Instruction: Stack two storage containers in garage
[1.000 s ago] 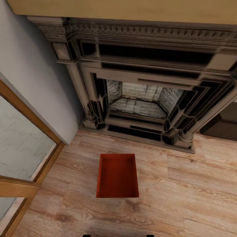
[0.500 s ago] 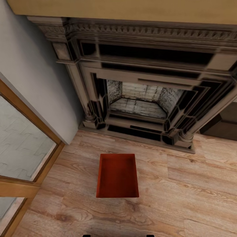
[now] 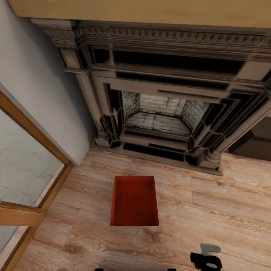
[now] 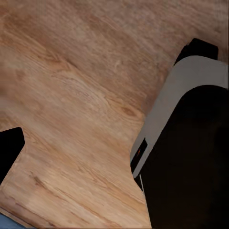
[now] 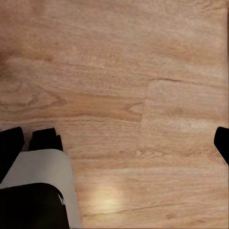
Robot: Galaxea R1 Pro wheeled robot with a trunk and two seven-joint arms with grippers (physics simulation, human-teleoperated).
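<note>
- One orange-red storage container (image 3: 134,201) is sitting open side up on the light wood-plank floor (image 3: 210,210), just in front of the fireplace (image 3: 162,113).
- The right hand (image 3: 206,259) is showing at the bottom edge of the head view, low and to the right of the container, apart from it.
- Right wrist view: dark fingertips (image 5: 9,148) are sitting wide apart, nothing between them, hand released.
- The left hand (image 4: 9,150) is pointing down at bare planks; its grip state cannot be told.

right gripper (image 3: 205,260) cut by bottom edge, jaw state unclear, fireplace (image 3: 162,94) cropped right
</note>
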